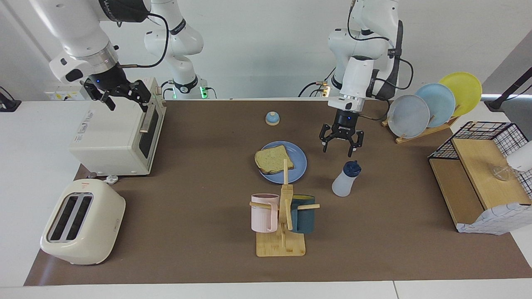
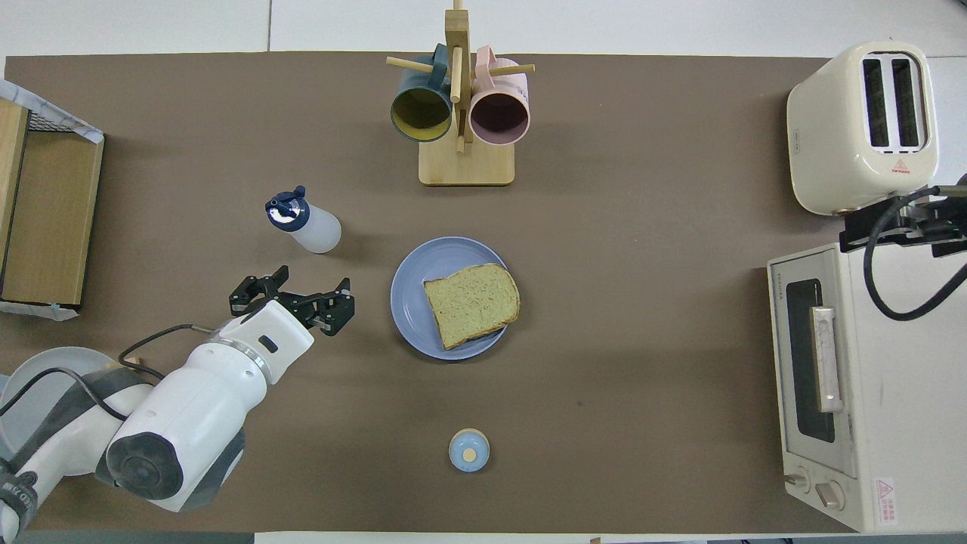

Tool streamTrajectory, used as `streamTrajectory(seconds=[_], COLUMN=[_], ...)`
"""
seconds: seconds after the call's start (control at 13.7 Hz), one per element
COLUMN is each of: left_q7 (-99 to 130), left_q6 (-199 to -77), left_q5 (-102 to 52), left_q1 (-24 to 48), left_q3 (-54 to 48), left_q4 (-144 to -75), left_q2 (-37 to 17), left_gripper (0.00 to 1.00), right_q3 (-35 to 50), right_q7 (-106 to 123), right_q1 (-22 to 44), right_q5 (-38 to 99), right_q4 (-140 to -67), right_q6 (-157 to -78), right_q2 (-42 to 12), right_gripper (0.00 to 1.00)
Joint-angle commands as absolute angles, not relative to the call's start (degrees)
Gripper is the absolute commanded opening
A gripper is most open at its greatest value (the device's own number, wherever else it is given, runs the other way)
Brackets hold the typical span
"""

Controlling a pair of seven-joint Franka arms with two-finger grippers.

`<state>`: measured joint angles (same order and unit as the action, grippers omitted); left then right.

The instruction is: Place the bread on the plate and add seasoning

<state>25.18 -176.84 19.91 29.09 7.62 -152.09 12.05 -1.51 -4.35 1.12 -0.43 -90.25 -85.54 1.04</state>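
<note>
The bread lies flat on the blue plate in the middle of the table; in the overhead view the bread covers most of the plate. The seasoning stands upright beside the plate, toward the left arm's end and a little farther from the robots; it also shows in the overhead view. My left gripper is open and empty, raised over the table close to the seasoning's cap and apart from it. My right gripper is open and empty over the toaster oven.
A blue-domed bell sits nearer the robots than the plate. A mug tree with two mugs stands farther out. A toaster oven and a toaster stand at the right arm's end. A plate rack and a wire basket stand at the left arm's end.
</note>
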Motion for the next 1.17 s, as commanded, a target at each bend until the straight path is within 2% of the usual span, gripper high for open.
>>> streamTrajectory(seconds=[0.0, 0.22, 0.51, 0.73, 1.1], left_q7=[27.85, 31.11, 30.24, 28.58, 20.32], left_q6=[-164.32, -153.67, -132.41, -125.18, -111.56], left_q5=[19.60, 19.60, 19.07, 14.69, 7.13], left_q1=[32.94, 36.73, 37.53, 37.18, 31.83], left_q3=[7.21, 6.95, 6.50, 6.85, 7.56], left_q4=[-151.10, -145.83, -132.74, -126.41, -108.58], left_q2=[19.32, 20.65, 19.95, 18.64, 9.42], left_gripper=[1.00, 1.00, 1.00, 1.00, 1.00], right_q3=[-1.14, -1.14, -1.14, -1.14, -1.14], right_q7=[-2.81, -2.81, -2.81, -2.81, -2.81], right_q1=[0.62, 0.62, 0.62, 0.62, 0.62], right_q5=[-0.97, -0.97, -0.97, -0.97, -0.97], right_q4=[-91.23, -91.23, -91.23, -91.23, -91.23], right_q6=[-85.96, -85.96, -85.96, -85.96, -85.96], right_q2=[1.76, 1.76, 1.76, 1.76, 1.76], right_gripper=[1.00, 1.00, 1.00, 1.00, 1.00])
